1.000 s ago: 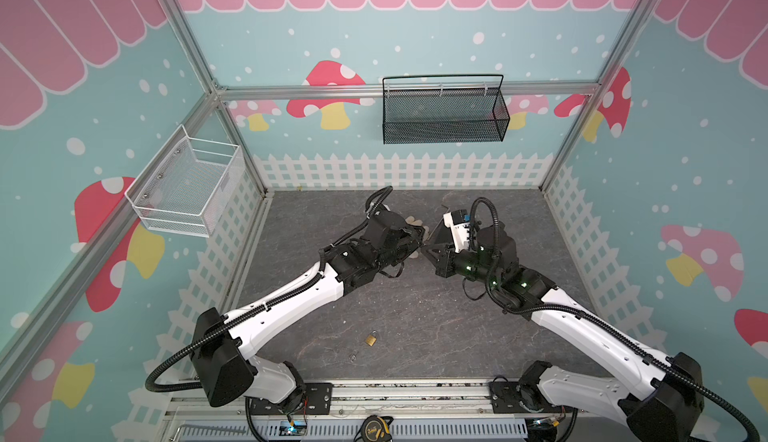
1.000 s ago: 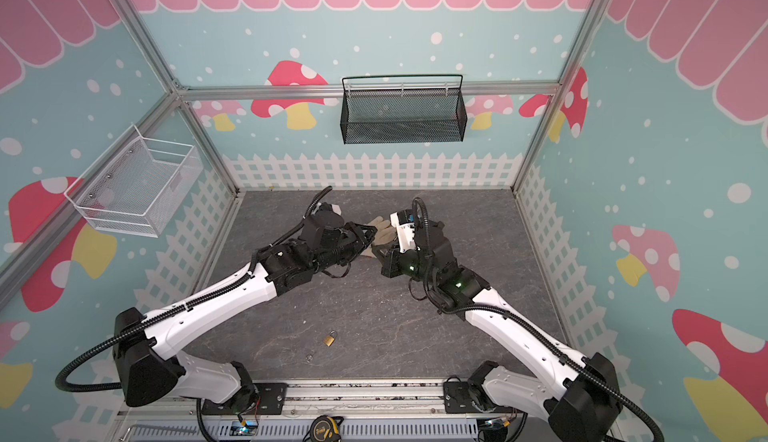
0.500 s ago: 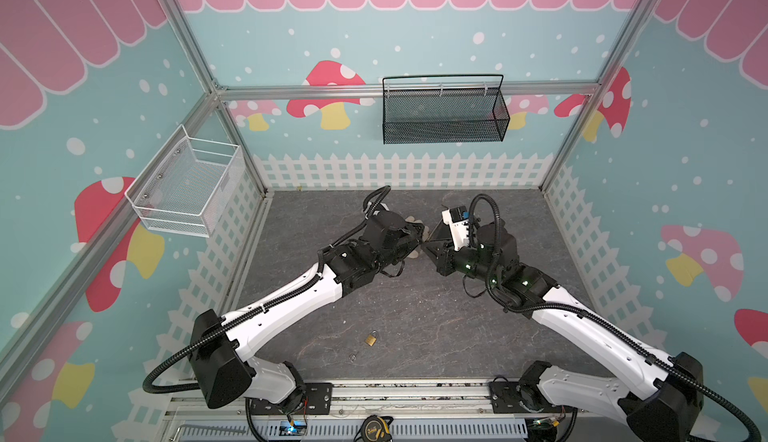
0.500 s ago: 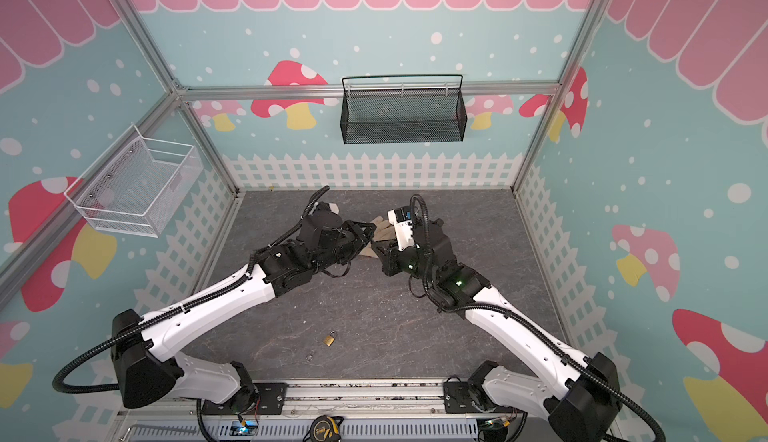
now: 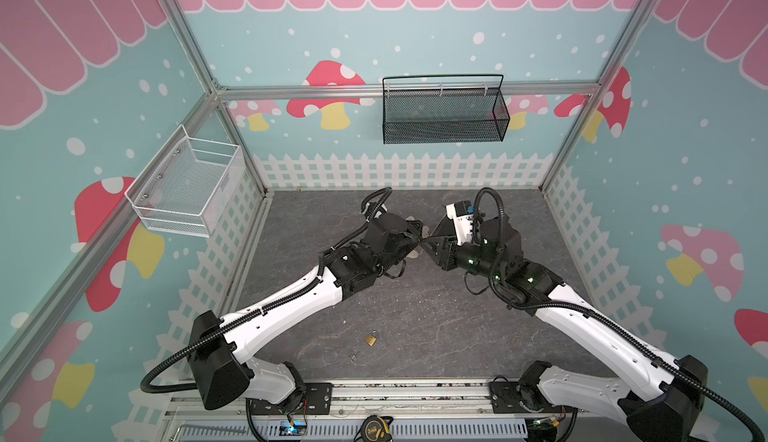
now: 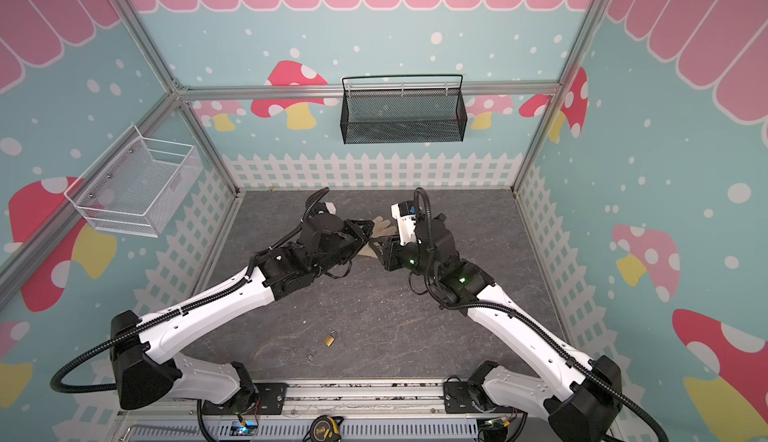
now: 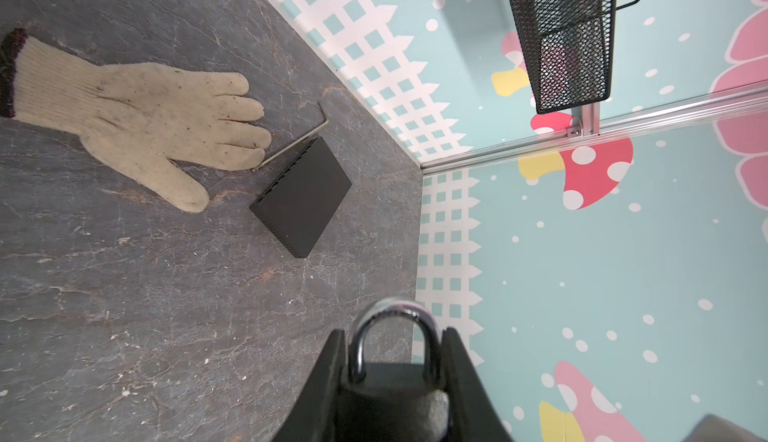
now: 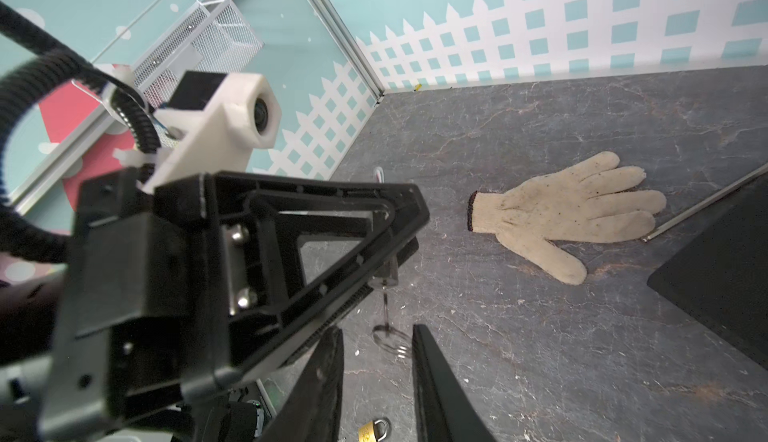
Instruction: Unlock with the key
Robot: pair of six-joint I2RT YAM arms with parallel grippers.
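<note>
While the left gripper [image 7: 395, 338] clamps the dark body of a padlock [image 7: 390, 386] between its two black fingers, the silver shackle arches out past the fingertips. Both of its legs run down to the body, but whether it is latched cannot be told. The right gripper [image 8: 376, 332] faces it tip to tip near the centre of both top views.

Seen from the right wrist camera, the key [image 8: 385, 300] hangs out of the held padlock. Its wire key ring [image 8: 390, 340] dangles in the gap between the right gripper's fingers. Those fingers stand apart with nothing pinched between them; whether either one brushes the ring cannot be told.

A second, small brass padlock [image 5: 371, 339] lies on the grey slate-patterned floor [image 5: 415, 315] in the lower centre of a top view. It sits between the two arms and well apart from both grippers.

Beyond the grippers a soiled cream work glove [image 7: 137, 120] lies flat on the floor. A hex key [image 7: 291, 145] lies with one end just beside the glove's fingertips, its shaft running along the edge of a flat black box [image 7: 301, 197].

A black mesh basket [image 5: 444, 113] hangs on the back wall in the upper centre of a top view. A white wire basket [image 5: 187, 188] is fixed to the side wall at middle left. A yellow-and-black tape measure [image 5: 376, 431] rests at the bottom edge, below the rail that carries both arms.
</note>
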